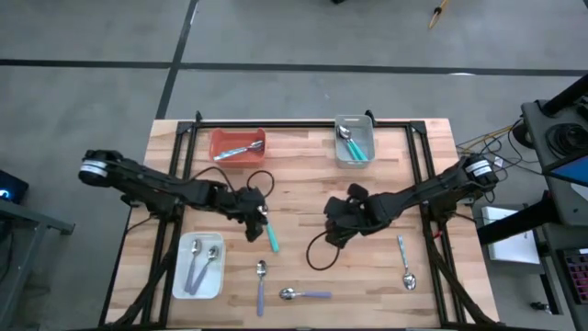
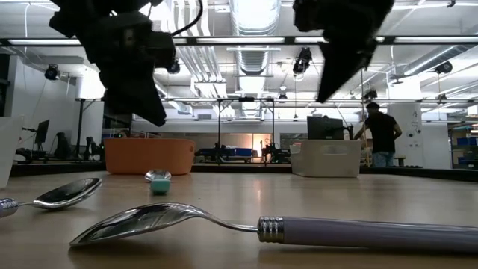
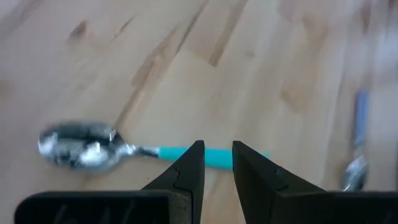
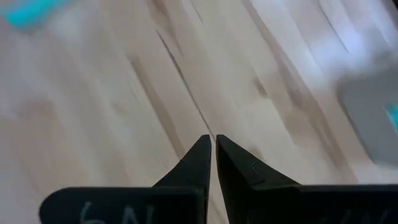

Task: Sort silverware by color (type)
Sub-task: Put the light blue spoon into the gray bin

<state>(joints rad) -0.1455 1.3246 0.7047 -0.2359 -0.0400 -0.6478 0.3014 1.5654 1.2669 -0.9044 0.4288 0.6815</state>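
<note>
Teal spoon [image 3: 186, 155] lies below the left tool's [image 3: 217, 163] slightly open fingers; right tool [image 4: 210, 152] pressed together.

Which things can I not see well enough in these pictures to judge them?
- Teal spoon: in the left wrist view the left claw covers the handle's middle, so contact cannot be judged; in the high view the bowl lies under the claw.
- Orange tray and grey tray: the low view shows only their walls, contents hidden.
- Right wrist view: motion blur smears everything beyond the right claw.
</note>
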